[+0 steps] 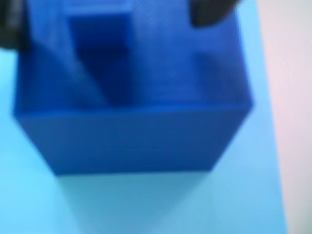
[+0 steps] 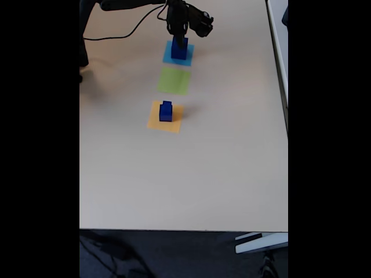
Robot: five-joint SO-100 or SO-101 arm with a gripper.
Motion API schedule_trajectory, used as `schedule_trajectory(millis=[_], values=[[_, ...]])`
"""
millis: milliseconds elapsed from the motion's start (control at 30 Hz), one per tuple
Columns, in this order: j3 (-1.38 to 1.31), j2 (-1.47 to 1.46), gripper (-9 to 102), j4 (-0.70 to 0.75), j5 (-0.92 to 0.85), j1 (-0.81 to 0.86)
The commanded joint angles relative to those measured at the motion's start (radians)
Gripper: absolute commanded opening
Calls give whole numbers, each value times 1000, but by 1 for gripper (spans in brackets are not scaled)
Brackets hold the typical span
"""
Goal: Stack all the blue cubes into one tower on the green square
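Hovering gripper [image 2: 181, 39]: in the fixed view it hangs right over the blue stack on the light-blue patch [image 2: 168, 58], at the far end of the table [image 2: 232, 145].
Jaws: dark fingertips [image 1: 209, 10] show at the top corners of the wrist view, one on either side of the small cube; whether they press on it or stand clear cannot be told, as the picture is blurred.
Large blue cube [image 1: 136, 139]: sits on the light-blue patch, its top face and near side plain in the wrist view.
Small blue cube [image 1: 100, 31]: rests on top of the large one, toward the upper left of its top face in the wrist view.
Green square [image 2: 174, 80]: lies bare between the light-blue patch and the orange patch [image 2: 154, 120], in one row with them.
Second blue stack [image 2: 166, 111]: stands on the orange patch, a smaller cube atop a bigger one, well apart from the gripper.
Cable [image 2: 124, 32]: trails across the table's far left corner.
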Motion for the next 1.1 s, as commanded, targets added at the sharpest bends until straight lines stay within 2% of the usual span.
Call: schedule_trajectory(millis=[0, 433, 700, 967, 1067], values=[[0, 26, 14, -12, -9, 12], [8, 29, 8, -12, -21, 15], [20, 37, 0, -12, -29, 21], [3, 44, 0, -8, -63, 32], [-63, 51, 0, 38, -87, 44]])
